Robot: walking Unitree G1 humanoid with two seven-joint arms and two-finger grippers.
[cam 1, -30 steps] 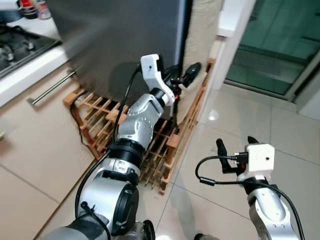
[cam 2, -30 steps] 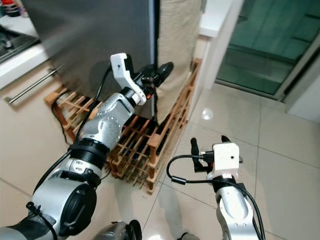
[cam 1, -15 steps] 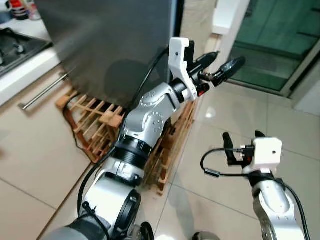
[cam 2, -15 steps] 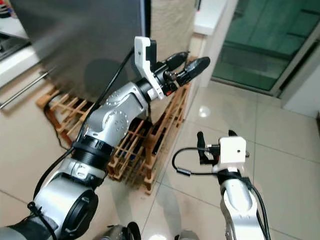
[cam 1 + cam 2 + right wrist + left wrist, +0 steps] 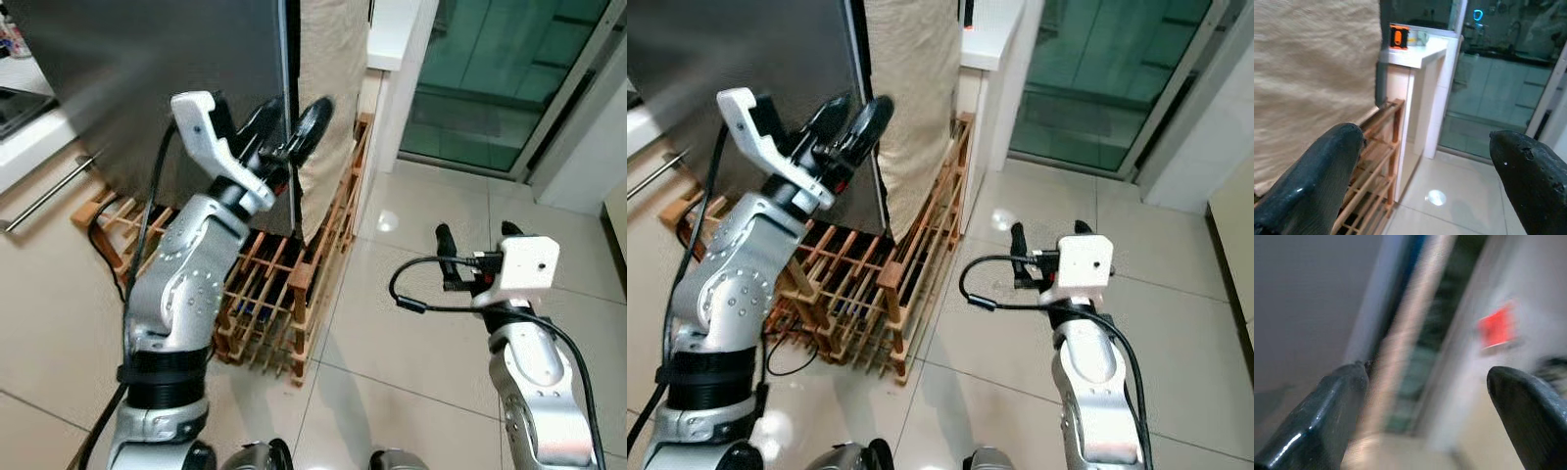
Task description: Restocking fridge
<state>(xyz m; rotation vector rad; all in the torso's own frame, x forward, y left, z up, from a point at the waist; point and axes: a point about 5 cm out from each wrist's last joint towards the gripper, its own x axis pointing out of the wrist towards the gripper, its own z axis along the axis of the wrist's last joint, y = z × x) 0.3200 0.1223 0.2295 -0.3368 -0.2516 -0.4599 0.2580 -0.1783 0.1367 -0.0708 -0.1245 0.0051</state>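
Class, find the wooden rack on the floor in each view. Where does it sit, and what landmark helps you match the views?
Left eye: wooden rack, lower centre.
Right eye: lower left.
Right wrist: between the fingers.
Left wrist: too blurred to tell.
Shared landmark: beige cloth hanging above it.

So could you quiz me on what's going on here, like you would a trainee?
1. True or false: the left claw is raised at the edge of the grey fridge door.
2. What stands on the floor under the fridge? A) wooden rack B) blue bucket C) chair
3. Fill in: the right claw is open and holds ____.

Key
1. True.
2. A, the wooden rack.
3. Nothing; it hangs over the tiled floor.
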